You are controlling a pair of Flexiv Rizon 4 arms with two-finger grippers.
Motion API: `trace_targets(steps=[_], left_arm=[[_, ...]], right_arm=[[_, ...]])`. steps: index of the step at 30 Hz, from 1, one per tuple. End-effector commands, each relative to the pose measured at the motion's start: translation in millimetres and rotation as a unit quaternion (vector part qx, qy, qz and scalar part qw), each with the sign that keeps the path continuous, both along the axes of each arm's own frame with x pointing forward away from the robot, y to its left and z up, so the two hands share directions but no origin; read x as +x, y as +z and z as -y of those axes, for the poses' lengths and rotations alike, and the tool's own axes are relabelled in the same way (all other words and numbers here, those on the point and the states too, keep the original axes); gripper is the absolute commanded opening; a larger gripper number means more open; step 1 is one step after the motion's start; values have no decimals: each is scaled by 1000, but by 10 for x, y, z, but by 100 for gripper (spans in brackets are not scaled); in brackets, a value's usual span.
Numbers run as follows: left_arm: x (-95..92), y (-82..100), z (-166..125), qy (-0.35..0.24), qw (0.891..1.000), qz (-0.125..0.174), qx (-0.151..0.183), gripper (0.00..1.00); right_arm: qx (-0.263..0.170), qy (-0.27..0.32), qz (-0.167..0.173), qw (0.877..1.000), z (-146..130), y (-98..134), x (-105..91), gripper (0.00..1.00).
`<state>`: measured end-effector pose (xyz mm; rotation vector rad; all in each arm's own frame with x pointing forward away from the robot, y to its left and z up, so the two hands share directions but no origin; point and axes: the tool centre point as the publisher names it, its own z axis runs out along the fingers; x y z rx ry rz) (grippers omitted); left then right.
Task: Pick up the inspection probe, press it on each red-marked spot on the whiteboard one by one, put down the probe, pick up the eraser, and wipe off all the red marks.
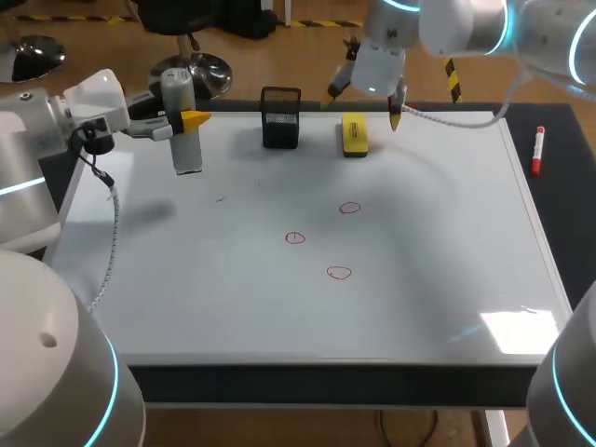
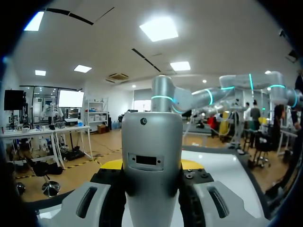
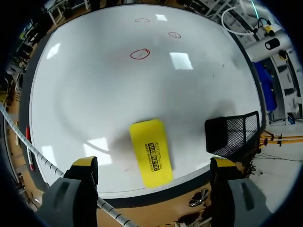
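Surface: whiteboard [image 1: 447, 242], flat on a dark table. Entries run left to right.

1. My left gripper [image 1: 182, 121], at the board's far left corner, is clenched on the inspection probe [image 1: 187, 154]. The probe is a grey cylinder held upright.
2. Three red marks [image 1: 294, 238], [image 1: 338, 272], [image 1: 349, 208] sit mid-board, unwiped and well apart from the probe.
3. Black mesh holder [image 1: 280, 116], at the far edge.
4. Yellow eraser [image 1: 354, 134], just beside the holder.
5. My right gripper [image 3: 154, 162] hangs over the eraser with its fingers released and wide. The eraser's long axis points ahead, across the closing line, so the fingers straddle its narrow width. This is my nearer arm for the eraser.
6. Red marker [image 1: 537, 151], off the board on the right.

The probe's lower end hangs clear of the board, and a few centimetres of height are left between the right fingers and the eraser.
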<state>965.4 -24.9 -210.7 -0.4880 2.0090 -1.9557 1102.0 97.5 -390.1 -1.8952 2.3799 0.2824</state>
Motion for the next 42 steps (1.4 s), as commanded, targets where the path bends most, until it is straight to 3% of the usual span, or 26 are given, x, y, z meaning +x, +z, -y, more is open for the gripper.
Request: trace_targets(steps=[1, 15, 42], left_arm=[[0, 3, 4, 1, 1000, 2, -1, 0], [0, 3, 4, 1, 1000, 2, -1, 0], [0, 3, 4, 1, 1000, 2, -1, 0]], right_arm=[[-5, 12, -7, 1000, -19, -62, 35, 100], [-26, 60, -5, 998, 14, -202, 157, 100], [-45, 104, -24, 993, 22, -357, 191, 100]])
